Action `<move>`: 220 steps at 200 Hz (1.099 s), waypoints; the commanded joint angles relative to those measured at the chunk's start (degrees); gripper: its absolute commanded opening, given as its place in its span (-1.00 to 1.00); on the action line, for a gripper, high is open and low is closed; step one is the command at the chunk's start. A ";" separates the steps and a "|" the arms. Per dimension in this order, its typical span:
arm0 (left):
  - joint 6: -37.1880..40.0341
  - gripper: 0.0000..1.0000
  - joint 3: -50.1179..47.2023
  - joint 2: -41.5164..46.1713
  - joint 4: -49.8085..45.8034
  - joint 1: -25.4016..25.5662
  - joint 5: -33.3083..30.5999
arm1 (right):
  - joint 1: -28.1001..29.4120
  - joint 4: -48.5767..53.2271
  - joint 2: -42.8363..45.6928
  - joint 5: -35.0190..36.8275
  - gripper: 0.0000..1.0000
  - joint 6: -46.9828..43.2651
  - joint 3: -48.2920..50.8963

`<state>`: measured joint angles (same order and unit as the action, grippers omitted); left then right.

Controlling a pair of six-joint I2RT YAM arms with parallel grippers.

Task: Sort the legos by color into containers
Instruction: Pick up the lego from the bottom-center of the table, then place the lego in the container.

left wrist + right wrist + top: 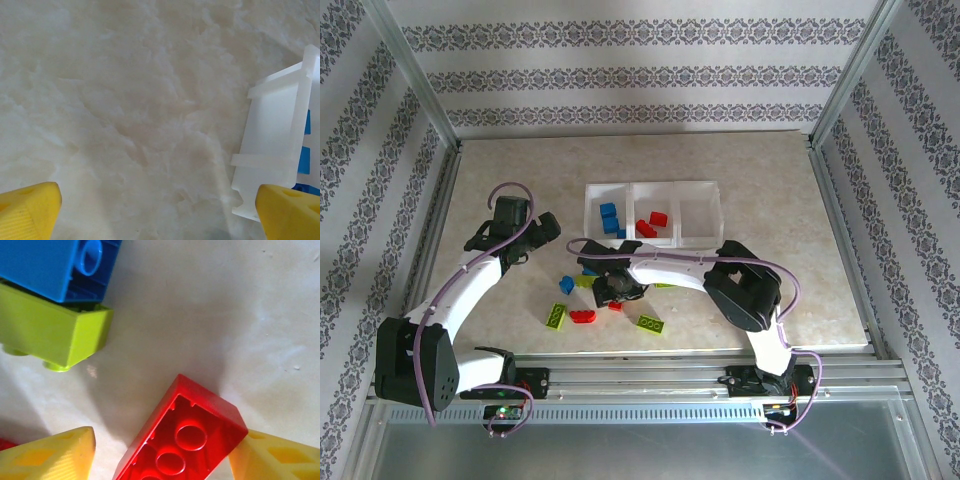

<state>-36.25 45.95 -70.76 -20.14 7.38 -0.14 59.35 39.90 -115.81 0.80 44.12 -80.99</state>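
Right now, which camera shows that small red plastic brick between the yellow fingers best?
The right wrist view: the small red plastic brick is close up, hollow side up, between the fingers of the right gripper. The top external view gives a red speck; the left wrist view faces table elsewhere.

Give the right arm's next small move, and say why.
Probably close the right gripper fully. The upturned red brick lies between its fingers, one at the brick's corner and the other apart from it, so nothing is gripped yet.
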 commanded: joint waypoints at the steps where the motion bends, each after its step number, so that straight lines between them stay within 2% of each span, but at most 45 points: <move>1: 0.65 0.99 -0.40 0.78 0.01 -0.96 0.33 | -0.12 3.45 -1.30 2.16 0.25 -1.44 -1.92; 34: 0.57 0.99 -0.20 0.51 0.36 -1.05 0.67 | 0.23 5.49 -2.88 2.85 0.10 -2.52 -3.16; 89: 0.48 0.99 0.00 0.29 0.45 -1.27 0.76 | -0.05 5.65 -0.31 4.41 -0.42 -3.68 -2.96; 112: 0.99 0.99 0.66 -0.12 -0.22 -1.70 0.54 | -0.94 5.12 2.35 5.28 -0.55 -4.20 -2.36; 166: 2.80 0.99 1.65 0.71 -1.52 -3.41 -0.62 | -7.31 1.89 11.27 8.90 -0.62 -6.92 1.26; 220: 4.06 0.99 1.89 2.08 -2.10 -4.30 -0.79 | -14.61 -0.49 10.60 14.41 -0.61 -12.78 -3.69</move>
<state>-34.22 46.41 -70.72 -20.51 3.99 -0.25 47.00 41.23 -104.31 11.14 35.29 -81.65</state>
